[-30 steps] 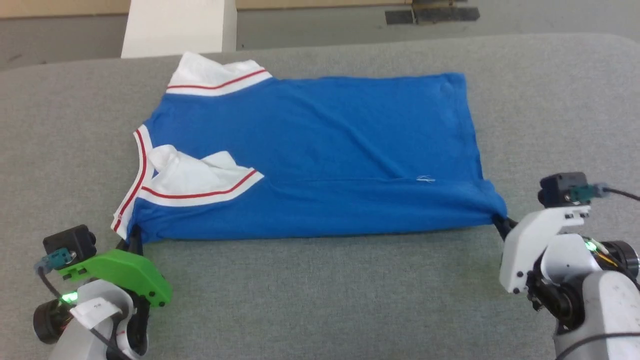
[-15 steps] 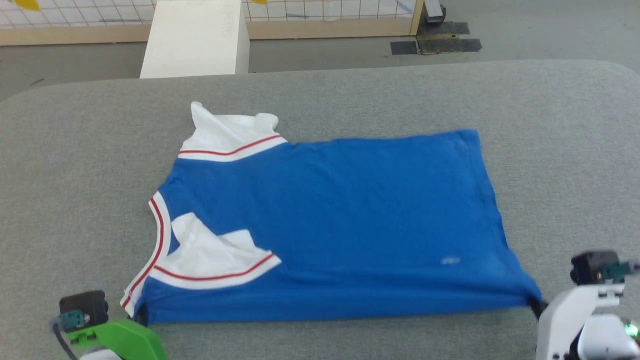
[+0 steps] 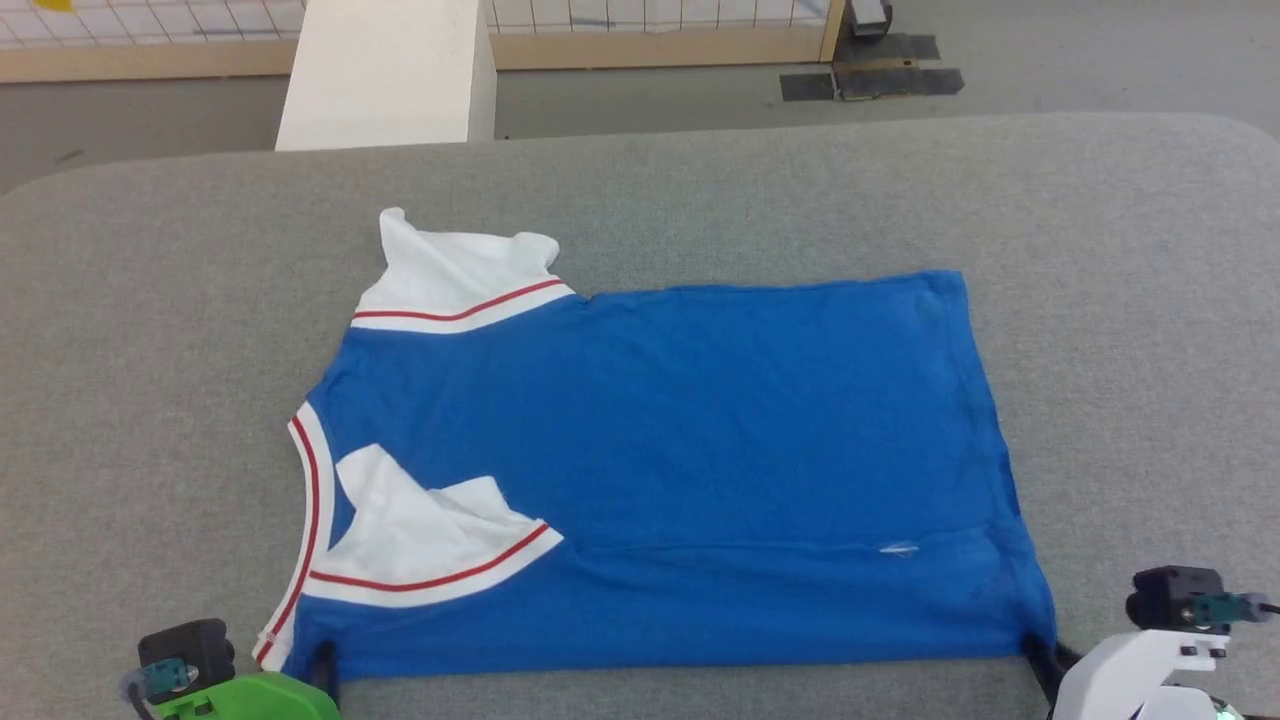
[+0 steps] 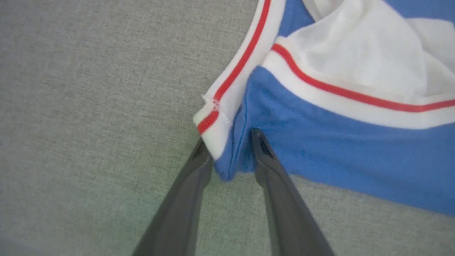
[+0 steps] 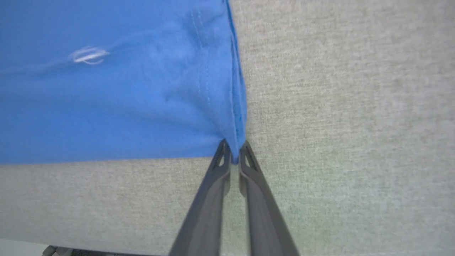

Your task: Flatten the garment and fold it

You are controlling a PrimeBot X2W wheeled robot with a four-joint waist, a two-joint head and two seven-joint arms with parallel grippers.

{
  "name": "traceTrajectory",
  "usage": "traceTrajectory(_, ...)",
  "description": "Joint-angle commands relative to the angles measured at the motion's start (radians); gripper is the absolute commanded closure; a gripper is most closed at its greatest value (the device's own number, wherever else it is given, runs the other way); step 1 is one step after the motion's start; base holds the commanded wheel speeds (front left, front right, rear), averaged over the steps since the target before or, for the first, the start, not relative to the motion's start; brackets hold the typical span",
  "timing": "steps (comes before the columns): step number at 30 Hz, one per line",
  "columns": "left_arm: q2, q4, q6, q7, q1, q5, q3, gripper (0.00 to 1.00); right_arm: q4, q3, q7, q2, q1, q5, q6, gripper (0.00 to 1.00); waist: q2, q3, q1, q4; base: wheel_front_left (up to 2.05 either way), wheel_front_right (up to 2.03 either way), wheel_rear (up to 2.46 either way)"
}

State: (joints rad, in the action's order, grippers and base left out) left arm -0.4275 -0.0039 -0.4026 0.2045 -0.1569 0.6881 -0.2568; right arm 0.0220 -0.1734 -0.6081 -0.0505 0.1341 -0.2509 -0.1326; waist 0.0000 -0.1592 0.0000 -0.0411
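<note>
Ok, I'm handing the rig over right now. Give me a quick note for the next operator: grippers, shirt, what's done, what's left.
Left gripper: open, jaws astride the near collar-end corner of the shirt, not pinching it.
Right gripper: jaws almost together on the near hem corner, apparently pinching it.
Shirt: spread on the grey table, collar to the left, hem to the right. The near sleeve is flopped onto the body and the far sleeve sticks out.
Done: mostly flattened.
Left: let go of the hem corner, smooth the sleeves, make the folds.
</note>
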Motion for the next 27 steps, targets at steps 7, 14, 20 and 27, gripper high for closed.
traceTrajectory(7, -0.026, -0.074, 0.016, -0.109, 0.024, -0.031, 0.045, 0.00, -0.079, 0.022, 0.224, 0.000, -0.024, -0.014, 0.002, 0.00, 0.0000, 0.019, 0.0000, -0.012, 0.00, 0.00, 0.00)
traceTrajectory(14, -0.096, -0.126, 0.081, -0.189, 0.208, -0.135, 0.028, 0.00, -0.112, 0.091, 0.486, -0.027, -0.096, 0.023, 0.002, 0.00, 0.0000, -0.036, 0.0000, -0.032, 0.00, 0.00, 0.00)
traceTrajectory(20, -0.128, -0.065, 0.176, -0.147, 0.464, -0.175, -0.025, 0.00, -0.095, 0.142, 0.621, -0.061, -0.182, 0.019, 0.002, 0.00, 0.0000, -0.132, 0.0000, -0.058, 0.00, 0.00, 0.00)
traceTrajectory(27, -0.185, 0.074, 0.295, 0.017, 0.784, -0.161, -0.052, 0.00, -0.089, 0.184, 0.683, -0.075, -0.285, 0.015, 0.002, 0.00, 0.0000, -0.258, 0.0000, -0.108, 0.00, 0.00, 0.00)
